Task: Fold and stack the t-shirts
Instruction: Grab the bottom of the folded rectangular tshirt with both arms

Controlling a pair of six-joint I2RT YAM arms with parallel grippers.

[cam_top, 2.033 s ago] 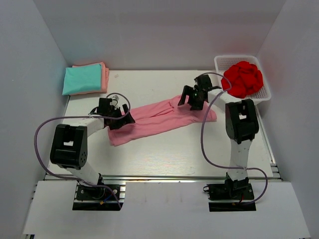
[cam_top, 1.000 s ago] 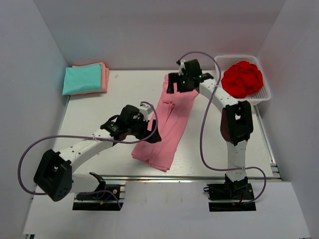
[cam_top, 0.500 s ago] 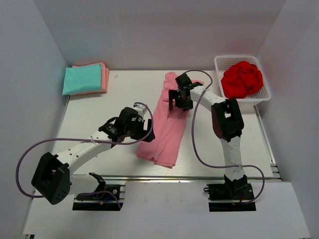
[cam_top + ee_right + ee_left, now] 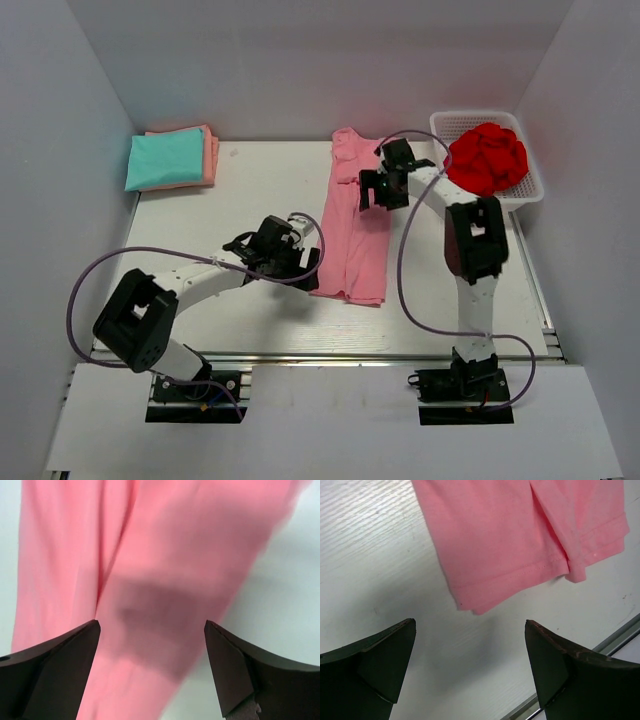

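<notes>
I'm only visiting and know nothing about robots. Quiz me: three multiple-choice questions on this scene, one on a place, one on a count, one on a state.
1. Where on the table is the basket? A far right corner; B far left corner; C near edge.
2. How many folded shirts are in the stack? A one; B two; C four.
3. The left gripper is: A shut on the pink shirt; B open, empty; C shut on the basket.
Answers: 1 A, top view shows it far right. 2 B, teal shirt lies on salmon shirt. 3 B, fingers apart, shirt hem lying free.
</notes>
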